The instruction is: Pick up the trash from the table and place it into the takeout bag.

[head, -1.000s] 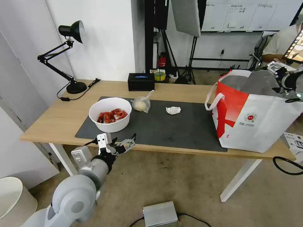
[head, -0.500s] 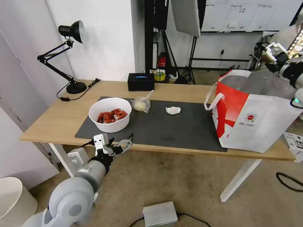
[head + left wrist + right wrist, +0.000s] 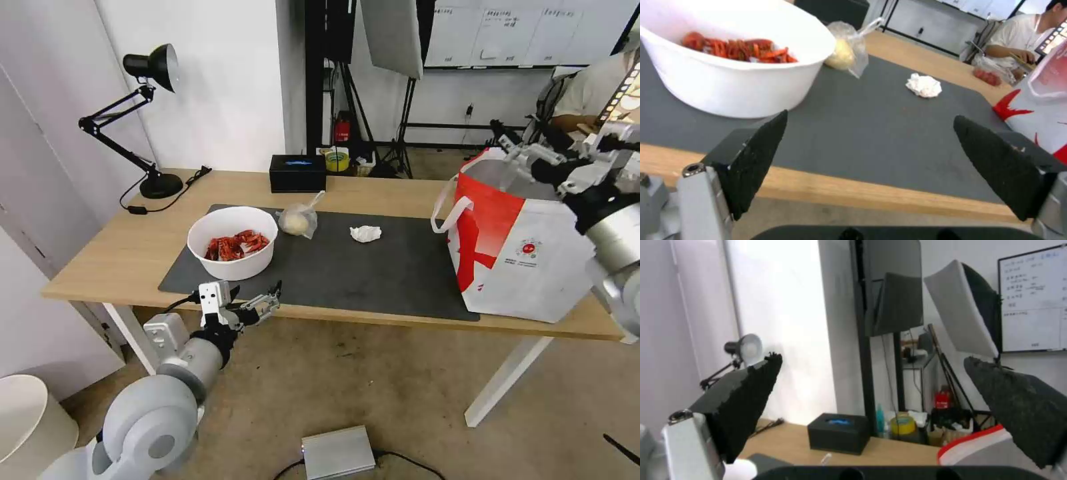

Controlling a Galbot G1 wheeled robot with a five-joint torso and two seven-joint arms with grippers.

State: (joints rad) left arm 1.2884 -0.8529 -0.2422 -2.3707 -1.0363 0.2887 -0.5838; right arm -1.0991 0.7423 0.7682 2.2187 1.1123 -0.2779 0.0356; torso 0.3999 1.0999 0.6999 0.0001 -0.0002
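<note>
The left gripper (image 3: 263, 308) hangs above the front edge of the table (image 3: 113, 260), fingers (image 3: 756, 156) spread and empty. The bowl (image 3: 233, 241) of shells stands on the mat just beyond it, so this arm is nearer. Further right lie the knotted bag (image 3: 298, 220) and the tissue (image 3: 366, 233). The right gripper (image 3: 527, 150), released too, is above the takeout bag (image 3: 533, 267).

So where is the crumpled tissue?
The crumpled tissue lies on the dark mat, between the knotted clear bag and the takeout bag.
</note>
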